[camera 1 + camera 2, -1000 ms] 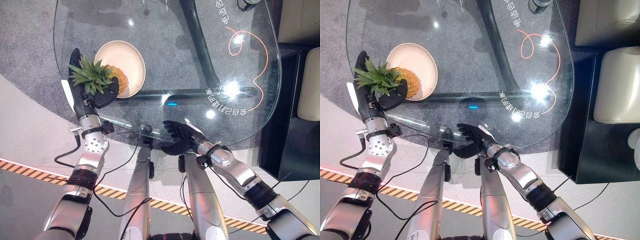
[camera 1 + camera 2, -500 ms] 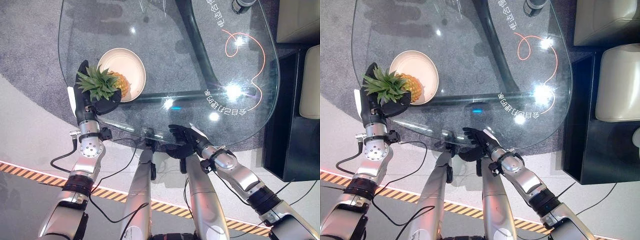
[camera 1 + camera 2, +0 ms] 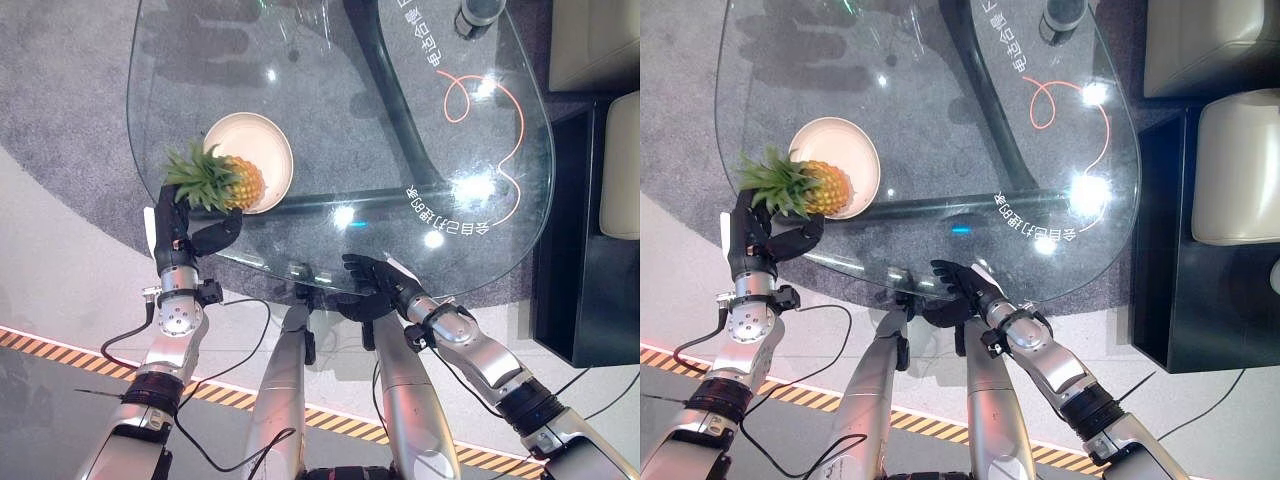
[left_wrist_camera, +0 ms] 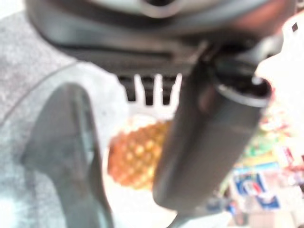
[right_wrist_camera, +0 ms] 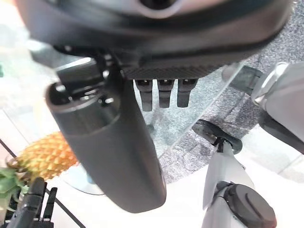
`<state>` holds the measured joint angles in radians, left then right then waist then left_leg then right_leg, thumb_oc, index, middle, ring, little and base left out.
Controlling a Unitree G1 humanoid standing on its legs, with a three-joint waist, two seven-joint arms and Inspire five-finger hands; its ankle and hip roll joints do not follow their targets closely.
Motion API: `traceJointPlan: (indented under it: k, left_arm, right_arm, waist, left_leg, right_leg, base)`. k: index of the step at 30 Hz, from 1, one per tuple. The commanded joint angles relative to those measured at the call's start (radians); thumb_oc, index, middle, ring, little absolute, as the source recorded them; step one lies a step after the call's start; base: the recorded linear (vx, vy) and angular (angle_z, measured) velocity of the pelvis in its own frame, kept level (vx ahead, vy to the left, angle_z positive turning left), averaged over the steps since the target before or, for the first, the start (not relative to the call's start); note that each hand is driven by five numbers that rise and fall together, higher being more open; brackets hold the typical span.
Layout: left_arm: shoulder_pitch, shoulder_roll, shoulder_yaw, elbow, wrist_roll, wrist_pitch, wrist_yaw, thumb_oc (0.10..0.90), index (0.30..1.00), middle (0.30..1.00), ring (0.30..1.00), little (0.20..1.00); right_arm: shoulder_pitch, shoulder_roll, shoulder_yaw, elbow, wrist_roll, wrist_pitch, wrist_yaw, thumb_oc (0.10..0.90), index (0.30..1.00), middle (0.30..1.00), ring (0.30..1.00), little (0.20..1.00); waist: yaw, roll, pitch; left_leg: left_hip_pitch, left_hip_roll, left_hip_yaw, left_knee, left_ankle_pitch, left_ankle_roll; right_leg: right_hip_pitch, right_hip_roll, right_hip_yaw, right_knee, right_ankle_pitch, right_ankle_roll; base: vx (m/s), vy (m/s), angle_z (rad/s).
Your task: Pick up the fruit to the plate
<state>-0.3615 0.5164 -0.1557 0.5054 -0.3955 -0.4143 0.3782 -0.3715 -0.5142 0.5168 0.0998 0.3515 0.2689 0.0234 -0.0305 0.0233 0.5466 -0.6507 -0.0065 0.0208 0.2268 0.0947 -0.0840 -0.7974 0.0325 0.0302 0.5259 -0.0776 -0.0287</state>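
On the plate (image 3: 262,148), pineapple (image 3: 238,182) (leaves toward left robot hand (image 3: 178,232))

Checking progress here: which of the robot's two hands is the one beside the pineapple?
The left hand, at the table's near-left edge by the pineapple; the right hand hovers apart at the near edge.

Glossy clear glass table (image 3: 400,110) with glare spots, smooth matt cream plate (image 3: 268,150), rough scaly pineapple (image 3: 243,182), matt grey carpet (image 3: 70,90)
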Motion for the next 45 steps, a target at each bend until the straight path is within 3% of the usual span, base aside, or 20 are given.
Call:
traceJointPlan:
  k: [1, 19, 26, 37, 45]
  left_arm:
    - [0.011, 0.004, 0.093, -0.084, -0.022, -0.058, 0.006, 0.800, 0.900, 0.900, 0.900, 0.900]
    - [0.096, -0.005, 0.125, -0.120, -0.114, -0.004, -0.063, 0.800, 0.900, 0.900, 0.900, 0.900]
    - [0.194, -0.042, 0.130, -0.119, -0.176, 0.012, -0.140, 0.800, 0.900, 0.900, 0.900, 0.900]
    - [0.353, -0.102, 0.147, -0.050, -0.217, 0.062, -0.238, 0.800, 0.900, 0.900, 0.900, 0.900]
    - [0.442, -0.184, 0.122, 0.003, -0.219, 0.142, -0.321, 0.800, 0.900, 0.900, 0.900, 0.900]
  right_arm:
    - [0.069, -0.004, -0.012, -0.132, -0.013, -0.074, 0.029, 0.800, 0.900, 0.900, 0.900, 0.900]
    - [0.108, 0.014, -0.044, -0.111, -0.034, -0.071, 0.060, 0.800, 0.900, 0.900, 0.900, 0.900]
    - [0.165, 0.037, -0.070, -0.050, -0.054, -0.084, 0.080, 0.800, 0.900, 0.900, 0.900, 0.900]
    - [0.288, 0.079, -0.121, 0.076, -0.071, -0.116, 0.104, 0.800, 0.900, 0.900, 0.900, 0.900]
    - [0.376, 0.154, -0.175, 0.200, -0.066, -0.109, 0.029, 0.800, 0.900, 0.900, 0.900, 0.900]
  waist:
    - [-0.029, 0.041, -0.027]
    - [-0.017, 0.041, -0.027]
    - [0.002, 0.022, -0.027]
    - [0.031, -0.005, -0.147]
    - [0.053, -0.021, -0.256]
  left_leg:
    - [0.016, -0.059, -0.034, 0.071, -0.041, 0.015]
    - [0.182, -0.053, -0.060, 0.012, -0.034, 0.018]
    - [0.301, -0.051, -0.084, -0.038, -0.039, 0.021]
    - [0.450, -0.043, -0.123, -0.163, -0.024, 0.014]
    - [0.555, -0.040, -0.140, -0.229, -0.024, 0.014]
  right_leg:
    - [0.109, -0.013, -0.057, -0.118, 0.010, 0.024]
    - [0.282, -0.005, -0.055, -0.163, -0.004, 0.017]
    - [0.422, -0.011, -0.070, -0.233, 0.001, 0.023]
    - [0.614, -0.027, -0.086, -0.407, 0.045, 0.045]
    - [0.744, -0.047, -0.111, -0.512, 0.083, 0.066]
  base:
    - [0.00, 0.000, 0.00]
    - [0.00, -0.018, 0.03]
    - [-0.02, -0.029, 0.07]
    - [0.02, -0.013, 0.12]
    - [0.04, 0.002, 0.14]
